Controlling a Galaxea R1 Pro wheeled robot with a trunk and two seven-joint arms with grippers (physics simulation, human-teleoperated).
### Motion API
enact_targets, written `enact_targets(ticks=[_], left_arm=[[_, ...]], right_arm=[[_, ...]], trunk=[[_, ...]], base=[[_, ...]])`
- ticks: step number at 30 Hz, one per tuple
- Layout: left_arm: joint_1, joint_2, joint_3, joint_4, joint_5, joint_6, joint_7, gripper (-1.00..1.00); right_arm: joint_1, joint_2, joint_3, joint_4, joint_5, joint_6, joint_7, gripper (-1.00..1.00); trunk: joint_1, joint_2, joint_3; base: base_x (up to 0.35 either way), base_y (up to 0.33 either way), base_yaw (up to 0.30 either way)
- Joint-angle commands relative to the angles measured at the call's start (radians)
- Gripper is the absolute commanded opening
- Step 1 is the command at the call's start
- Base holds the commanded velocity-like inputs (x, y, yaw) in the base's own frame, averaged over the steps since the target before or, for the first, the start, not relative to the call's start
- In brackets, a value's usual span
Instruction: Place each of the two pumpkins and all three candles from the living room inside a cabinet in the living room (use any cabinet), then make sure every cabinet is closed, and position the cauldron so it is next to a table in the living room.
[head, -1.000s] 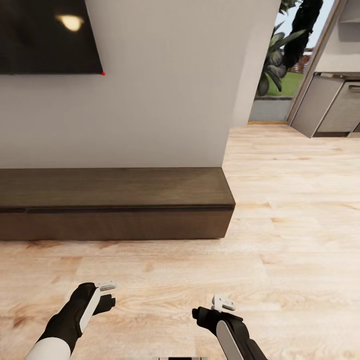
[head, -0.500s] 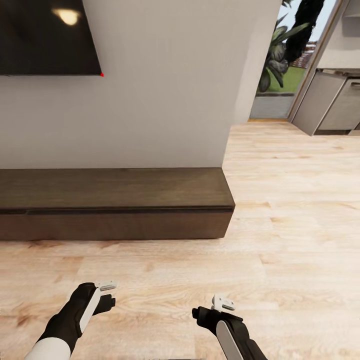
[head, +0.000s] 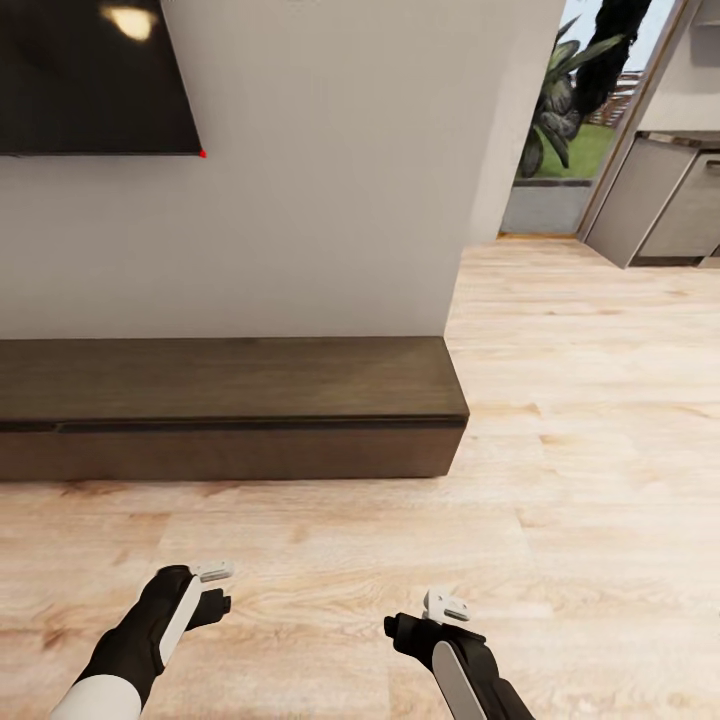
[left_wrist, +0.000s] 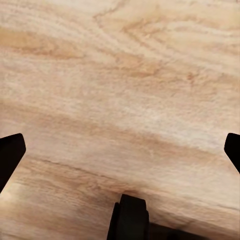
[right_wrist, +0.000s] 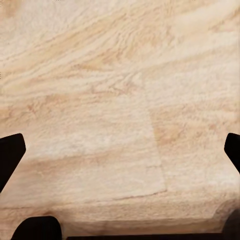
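Pale wood floor (head: 560, 480) fronts the closed cabinet (head: 230, 420) (doorway right), left pincer (left_wrist: 120, 150) and right pincer (right_wrist: 120, 145) spread wide, empty.

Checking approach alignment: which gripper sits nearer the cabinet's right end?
The right gripper. In the head view it sits almost below the cabinet's right end, while the left gripper sits further along toward the cabinet's middle. Both hang over bare floor.
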Motion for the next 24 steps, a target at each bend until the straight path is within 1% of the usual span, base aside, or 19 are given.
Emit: enact_targets(ticks=[1, 12, 14, 15, 16, 18, 19, 24], left_arm=[[0.000, 0.000, 0.000, -0.001, 0.010, 0.004, 0.008, 1.00], [0.000, -0.001, 0.000, -0.001, 0.010, 0.004, 0.008, 1.00], [0.000, -0.001, -0.013, 0.000, 0.010, 0.004, 0.009, 1.00], [0.000, -0.001, -0.028, 0.000, 0.010, 0.003, 0.009, 1.00], [0.000, 0.000, -0.063, 0.000, 0.010, 0.002, 0.009, 1.00], [0.000, 0.000, -0.069, 0.001, 0.010, 0.002, 0.009, 1.00], [0.000, 0.001, -0.070, 0.001, 0.010, -0.005, 0.009, 1.00], [0.000, 0.000, -0.072, 0.013, 0.010, -0.028, 0.009, 1.00]], right_arm=[[-0.001, 0.000, 0.002, -0.001, -0.011, 0.001, -0.010, 1.00], [-0.001, 0.000, 0.001, -0.001, -0.011, 0.001, -0.010, 1.00], [-0.001, 0.000, 0.001, -0.001, -0.011, 0.001, -0.011, 1.00], [-0.001, 0.000, 0.001, 0.001, -0.011, 0.000, -0.012, 1.00], [-0.001, 0.000, -0.001, 0.051, -0.010, -0.041, -0.010, 1.00], [-0.001, 0.000, -0.001, 0.088, -0.011, -0.087, -0.009, 1.00], [-0.001, 0.000, -0.001, 0.115, -0.011, -0.097, -0.009, 1.00], [-0.001, 0.000, -0.002, 0.142, -0.011, -0.103, -0.011, 1.00]], trunk=[[-0.004, 0.007, 0.002], [-0.046, 0.084, 0.036], [-0.054, 0.098, 0.043], [-0.058, 0.105, 0.046], [-0.062, 0.112, 0.049], [-0.069, 0.126, 0.055], [-0.073, 0.133, 0.058], [-0.092, 0.168, 0.074]], base=[[0.000, 0.000, 0.000], [0.000, 0.000, 0.000], [0.000, 0.000, 0.000], [0.000, 0.000, 0.000], [0.000, 0.000, 0.000], [0.000, 0.000, 0.000], [0.000, 0.000, 0.000], [0.000, 0.000, 0.000]])
